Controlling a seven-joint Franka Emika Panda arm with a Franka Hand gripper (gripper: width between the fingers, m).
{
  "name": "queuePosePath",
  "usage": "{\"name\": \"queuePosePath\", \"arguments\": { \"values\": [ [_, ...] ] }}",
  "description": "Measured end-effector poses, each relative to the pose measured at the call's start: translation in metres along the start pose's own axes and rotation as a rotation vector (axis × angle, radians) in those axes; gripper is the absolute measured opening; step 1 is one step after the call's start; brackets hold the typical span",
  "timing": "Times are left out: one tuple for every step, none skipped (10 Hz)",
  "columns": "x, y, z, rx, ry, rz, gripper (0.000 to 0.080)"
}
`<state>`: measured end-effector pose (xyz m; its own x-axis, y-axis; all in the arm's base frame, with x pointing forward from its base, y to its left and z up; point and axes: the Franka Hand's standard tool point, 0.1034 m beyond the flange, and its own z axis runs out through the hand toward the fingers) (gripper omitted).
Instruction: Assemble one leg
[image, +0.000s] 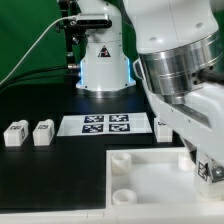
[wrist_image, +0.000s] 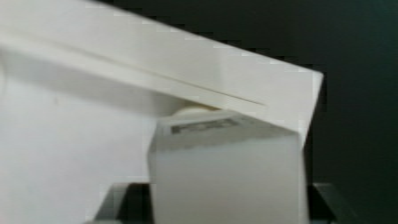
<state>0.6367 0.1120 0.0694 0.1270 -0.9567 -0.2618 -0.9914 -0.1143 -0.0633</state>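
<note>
In the wrist view my gripper (wrist_image: 222, 206) is shut on a white leg (wrist_image: 222, 170). Its tagged end points at a round socket (wrist_image: 192, 103) near the corner of the large white square board (wrist_image: 107, 90). I cannot tell whether the leg touches the socket. In the exterior view the gripper (image: 205, 168) is low over the board's (image: 150, 182) right side, with the leg's tag (image: 209, 170) showing and the fingertips mostly hidden by the arm. Two more legs (image: 14, 133) (image: 43, 132) lie at the exterior view's left.
The marker board (image: 105, 125) lies on the black table behind the square board. Two open sockets (image: 120, 160) (image: 122, 195) show on the board's left side. The robot base (image: 100, 65) stands at the back. A small white part (image: 163, 126) is half hidden by the arm.
</note>
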Motion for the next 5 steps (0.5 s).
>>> {"name": "queuePosePath", "arguments": {
  "values": [
    [-0.0024,-0.0002,0.0007,0.004,-0.005,0.133,0.0303],
    [-0.0018,0.0004,0.0008,0.008,-0.007,0.181,0.0303],
    [-0.0024,0.0006,0.0013,0.007,-0.007,0.208,0.0309],
    [-0.0028,0.0009,0.0019,0.006,-0.007,0.182,0.0309],
    [-0.0029,0.0011,0.0023,0.006,-0.007,0.128,0.0535]
  ]
}}
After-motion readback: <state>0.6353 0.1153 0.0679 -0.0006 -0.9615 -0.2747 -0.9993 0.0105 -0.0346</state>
